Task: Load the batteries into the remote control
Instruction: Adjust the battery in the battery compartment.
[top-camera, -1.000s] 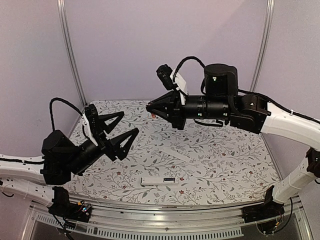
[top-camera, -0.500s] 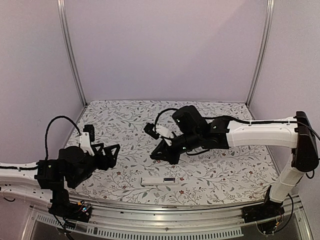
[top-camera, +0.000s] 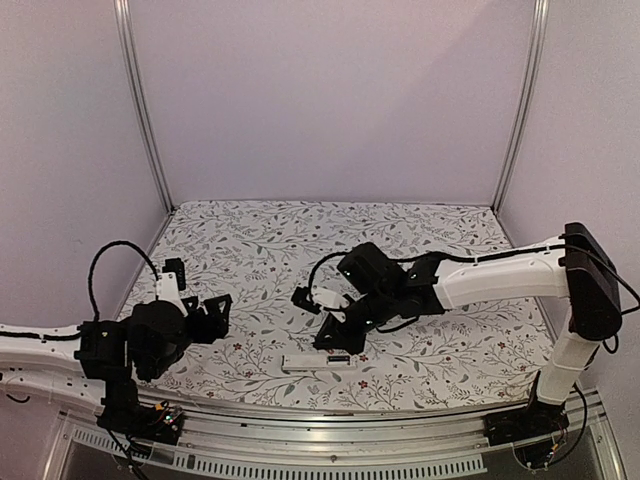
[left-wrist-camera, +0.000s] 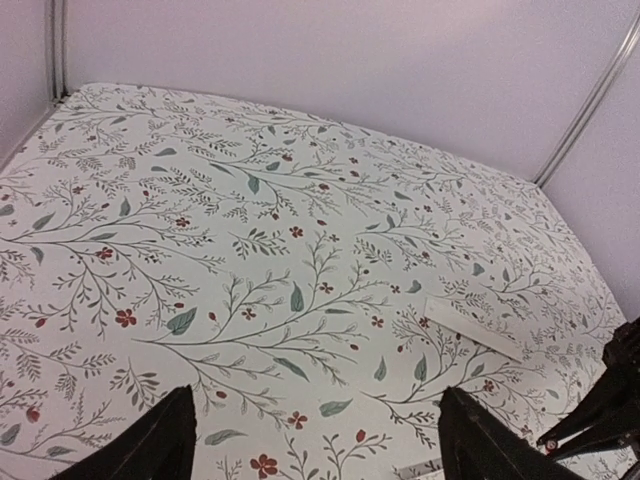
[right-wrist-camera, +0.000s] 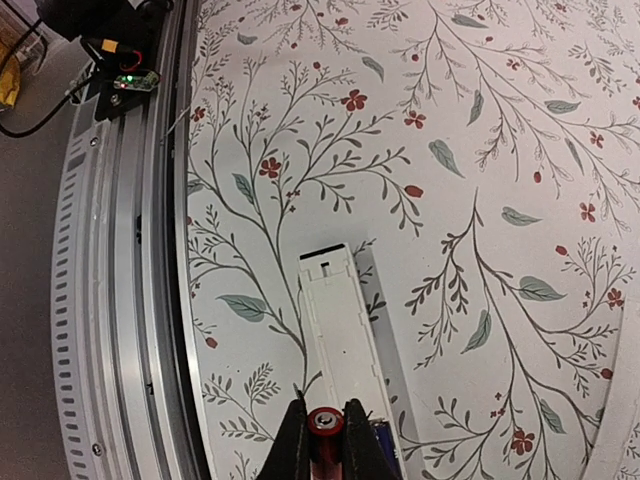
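- Remote control (right-wrist-camera: 338, 330) lies flat on the counter (top-camera: 450, 350) near its front edge, recessed side up, just below the right hand (top-camera: 335, 338)
- Right hand is clamped on the red battery (right-wrist-camera: 322, 423), pinched between its fingers (right-wrist-camera: 292, 445); the left hand (top-camera: 210, 312) hangs with jaws apart, well off to the left
- Seating it well likely means turning the battery along the recess, lowering gently, and letting go only once it rests inside
- Light remote may skid under pressure, so the left hand could steady one end
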